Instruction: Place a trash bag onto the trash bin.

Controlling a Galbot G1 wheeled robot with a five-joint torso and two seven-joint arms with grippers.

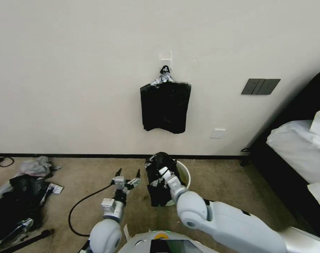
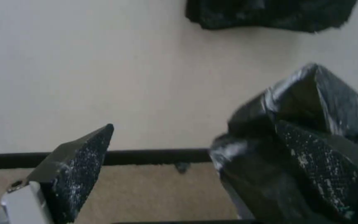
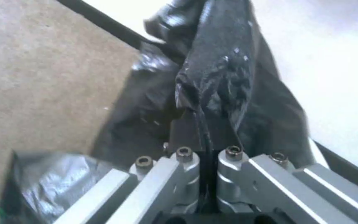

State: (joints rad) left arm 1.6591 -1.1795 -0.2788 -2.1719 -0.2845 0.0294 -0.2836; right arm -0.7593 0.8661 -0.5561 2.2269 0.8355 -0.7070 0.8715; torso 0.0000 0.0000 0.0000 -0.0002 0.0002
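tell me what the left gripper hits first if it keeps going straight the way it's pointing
Probably the wall. The left gripper is open and aims over bare carpet at the baseboard. The trash bag, held by the right gripper, hangs just beside that line; depth is unclear, so one finger might brush it.
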